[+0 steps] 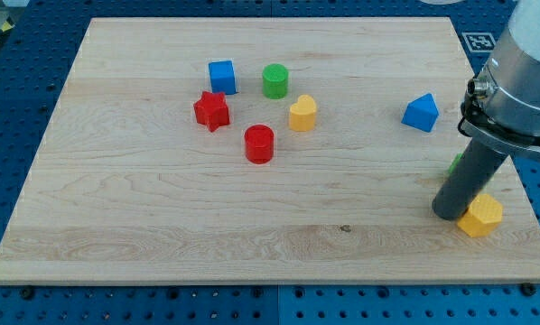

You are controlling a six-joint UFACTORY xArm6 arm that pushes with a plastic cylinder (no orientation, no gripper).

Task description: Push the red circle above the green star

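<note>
The red circle (259,144) sits left of the board's centre, with a red star (211,110) up-left of it, then a blue cube (222,77), a green cylinder (274,81) and a yellow block (302,114). Further right you'll see a blue block (421,113). My tip (450,213), a bare rod without jaws, touches a yellow hexagon (480,216); a green sliver (455,163) shows behind the rod.

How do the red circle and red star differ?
Shape: the red circle is a plain round cylinder; the red star has pointed arms.
Place: the red circle lies lower and further to the view's right; the red star sits just under the blue cube.
Shared: same red, similar size, both far from my tip.
</note>
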